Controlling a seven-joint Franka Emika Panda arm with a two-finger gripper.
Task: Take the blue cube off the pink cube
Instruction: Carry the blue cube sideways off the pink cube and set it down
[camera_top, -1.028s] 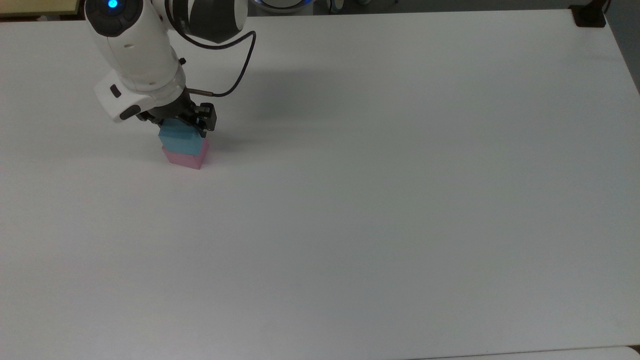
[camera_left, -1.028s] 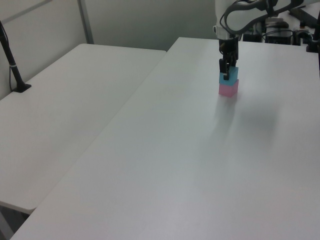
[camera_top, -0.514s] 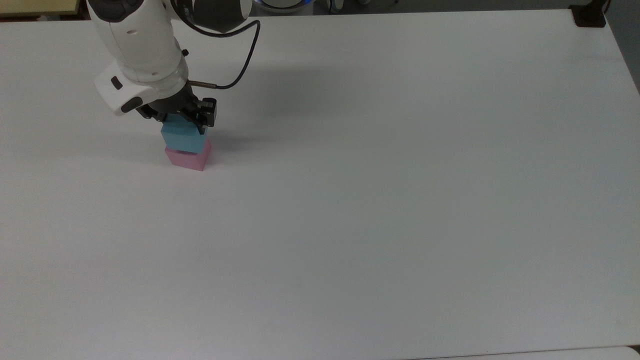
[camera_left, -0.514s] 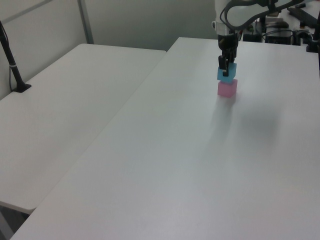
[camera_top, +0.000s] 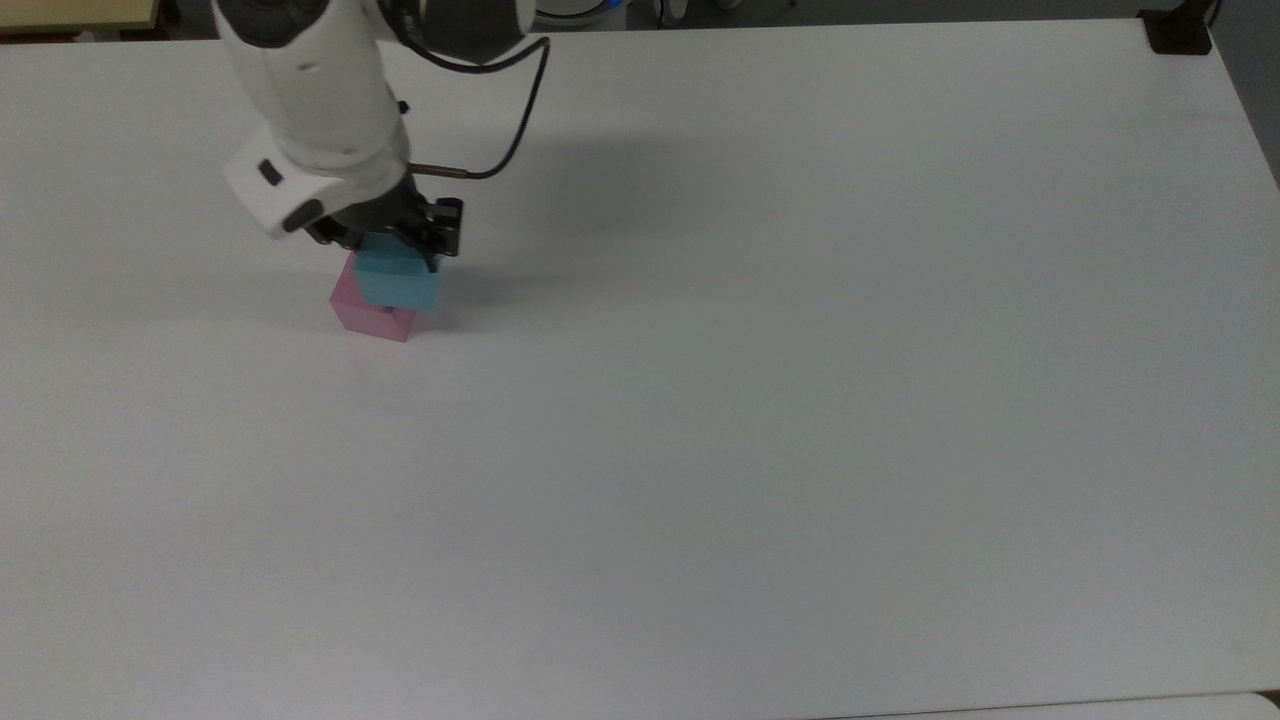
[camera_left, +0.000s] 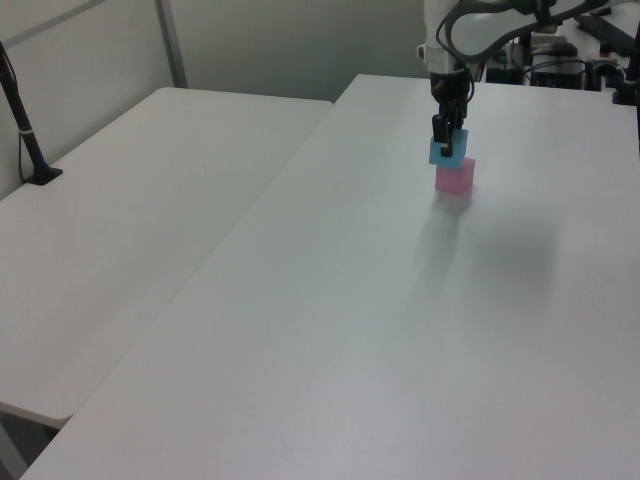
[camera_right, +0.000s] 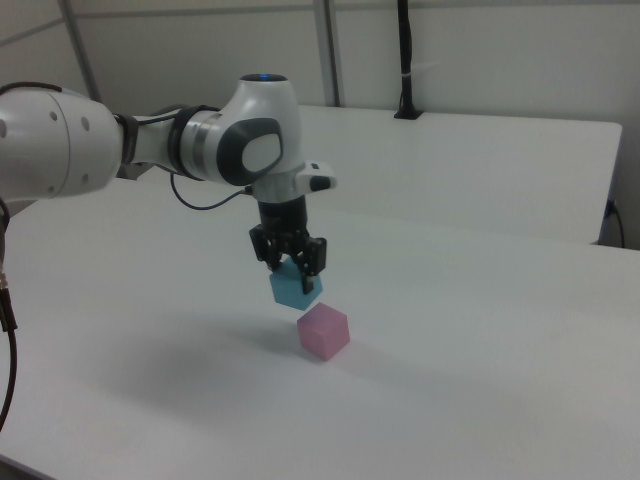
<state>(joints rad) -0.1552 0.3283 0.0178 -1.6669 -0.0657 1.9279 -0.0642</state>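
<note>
The white surface (camera_top: 800, 400) is wide and bare apart from the two cubes, which sit toward the top view's far left, not far from the far edge where the arm (camera_top: 310, 90) reaches in. A second white table (camera_left: 130, 220) stands beside it along the left view's left edge.

The arm comes down from the far edge, and its hand (camera_right: 291, 268) is closed on the blue cube (camera_right: 295, 286), one dark finger on each side of it. The blue cube is in the air: the right view shows a clear gap between it and the pink cube (camera_right: 324, 331), and it hangs a little off to one side of the pink cube, not squarely above. In the top view the blue cube (camera_top: 398, 281) overlaps the pink cube (camera_top: 368, 310) and is shifted toward the top view's right.

The lift looks done, so the main part of the task seems complete. What appears left is to carry the blue cube clear and set it down on the surface, then let go.

Room for that is plentiful. The whole stretch toward the top view's right and near edge is open, with no obstacle near the cubes. The pink cube rests flat and undisturbed.
</note>
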